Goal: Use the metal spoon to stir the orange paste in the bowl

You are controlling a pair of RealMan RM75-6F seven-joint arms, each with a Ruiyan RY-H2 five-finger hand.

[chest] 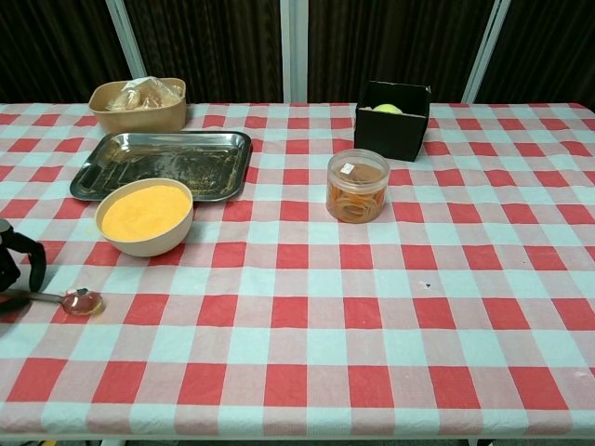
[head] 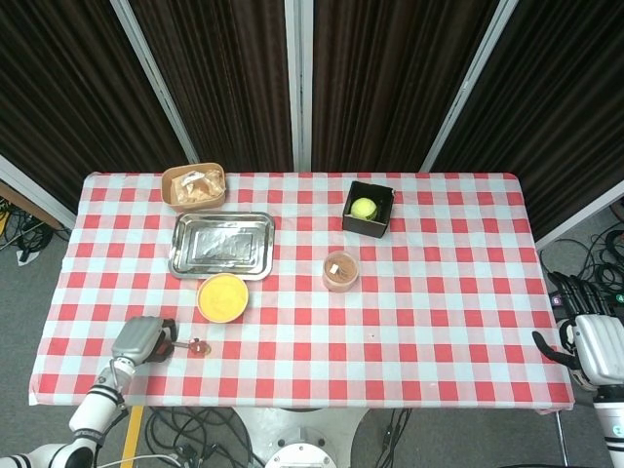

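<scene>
The metal spoon point(head: 192, 344) lies flat on the checked tablecloth point(head: 429, 322) near the front left corner, its long axis running roughly left to right, handle toward the left hand point(head: 139, 338) and bowl end pointing inward. The left hand sits at the handle end with fingers curled down around it; the chest view cuts off most of the hand, but the handle is truly pinched. The bowl point(head: 221, 297) of orange paste point(chest: 145, 210) stands just beyond the spoon, further back and slightly to the robot's right, near the metal tray point(head: 222, 245). The right hand point(head: 597, 346) hangs off the far right edge, fingers apart and holding nothing, well apart from everything, so the left arm is plainly the nearer 1 for lifting the spoon toward the bowl.
</scene>
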